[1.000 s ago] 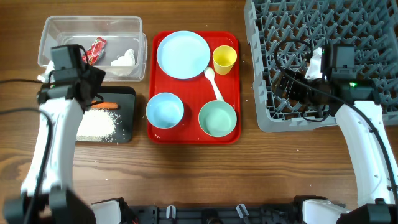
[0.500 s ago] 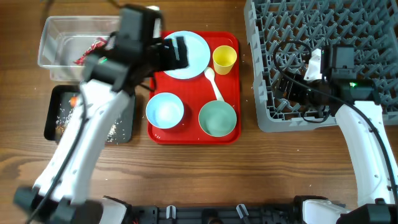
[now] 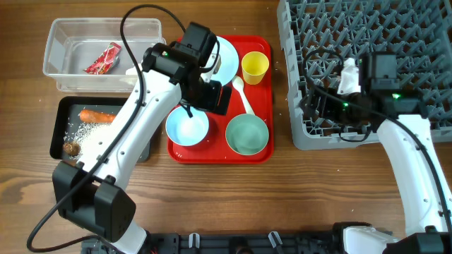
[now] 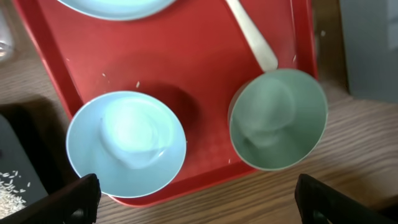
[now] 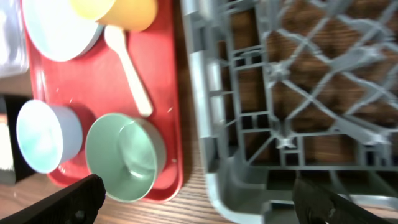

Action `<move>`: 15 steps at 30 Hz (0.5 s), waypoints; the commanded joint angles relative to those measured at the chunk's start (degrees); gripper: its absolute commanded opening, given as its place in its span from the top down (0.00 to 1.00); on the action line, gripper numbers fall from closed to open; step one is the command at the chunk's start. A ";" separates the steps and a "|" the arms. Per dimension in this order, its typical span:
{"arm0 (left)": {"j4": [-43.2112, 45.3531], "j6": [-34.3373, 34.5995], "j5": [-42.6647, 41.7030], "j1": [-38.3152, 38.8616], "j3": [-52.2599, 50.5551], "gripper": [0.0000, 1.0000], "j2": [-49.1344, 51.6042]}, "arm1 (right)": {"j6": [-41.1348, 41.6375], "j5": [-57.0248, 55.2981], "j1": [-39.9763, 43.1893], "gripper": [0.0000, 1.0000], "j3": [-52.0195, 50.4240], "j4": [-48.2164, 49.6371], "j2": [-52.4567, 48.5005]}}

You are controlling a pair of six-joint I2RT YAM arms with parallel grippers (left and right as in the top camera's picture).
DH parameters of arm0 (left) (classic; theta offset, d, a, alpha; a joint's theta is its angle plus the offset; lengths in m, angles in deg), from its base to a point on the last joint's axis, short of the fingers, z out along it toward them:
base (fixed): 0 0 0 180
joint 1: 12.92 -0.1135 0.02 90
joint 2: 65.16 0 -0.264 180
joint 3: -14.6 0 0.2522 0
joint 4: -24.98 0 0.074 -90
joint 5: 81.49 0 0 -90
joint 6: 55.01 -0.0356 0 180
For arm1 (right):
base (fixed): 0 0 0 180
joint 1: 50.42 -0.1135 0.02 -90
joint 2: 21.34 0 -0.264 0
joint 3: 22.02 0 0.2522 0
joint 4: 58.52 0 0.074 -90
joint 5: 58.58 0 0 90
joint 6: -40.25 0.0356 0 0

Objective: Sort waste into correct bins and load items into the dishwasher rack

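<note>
On red tray (image 3: 217, 146): two bowls (image 3: 187, 125) (image 3: 247, 134), one cup (image 3: 255, 67).

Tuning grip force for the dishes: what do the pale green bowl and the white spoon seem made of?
The pale green bowl looks like matte plastic or melamine: even colour, soft dull sheen, thin rim. The white spoon looks like smooth plastic: uniform off-white, faint gloss. Looks alone cannot confirm either.
</note>
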 commanded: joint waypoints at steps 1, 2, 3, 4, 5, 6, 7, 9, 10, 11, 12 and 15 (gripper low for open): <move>-0.13 -4.46 -2.05 0.04 -3.56 0.01 0.13 | -1.11 1.42 -3.96 0.00 0.13 0.79 0.68; -0.07 -4.44 -2.05 0.00 -4.02 0.00 0.13 | -0.92 1.42 -4.59 0.00 0.13 1.05 0.68; 0.02 -4.39 -2.05 0.00 -4.31 0.00 0.13 | 1.07 1.42 -5.60 0.00 0.13 1.49 0.68; 0.09 -4.39 -2.05 0.00 -4.31 0.00 0.15 | 1.97 1.42 -6.25 0.00 0.13 1.97 0.68; 0.42 -4.39 -2.05 0.00 -4.31 0.00 0.15 | 2.10 1.44 -7.04 0.00 0.13 2.60 0.68; 0.74 -4.39 -2.05 -0.02 -4.31 0.00 0.15 | 2.32 1.44 -7.50 0.00 0.13 2.82 0.68; 1.20 -4.35 -2.05 0.00 -4.31 0.00 0.15 | 3.34 1.42 -8.24 0.00 0.13 3.10 0.68; 2.27 -4.17 -2.08 0.00 -4.31 0.00 0.15 | 3.43 1.42 -9.57 0.00 0.13 3.28 0.68; 2.93 -4.17 -2.08 0.00 -4.31 0.00 0.15 | 3.52 1.42 -10.32 0.00 0.13 3.50 0.68; 3.56 -4.11 -2.14 0.00 -4.31 0.00 0.15 | 3.89 1.44 -10.86 0.00 0.13 3.80 0.68; 4.04 -3.91 -2.29 0.00 -4.31 0.00 0.15 | 4.98 1.38 -11.39 0.00 0.13 4.13 0.68; 7.23 0.63 -2.93 0.00 -4.31 0.00 0.22 | 8.98 1.40 -13.53 0.00 0.13 6.67 0.68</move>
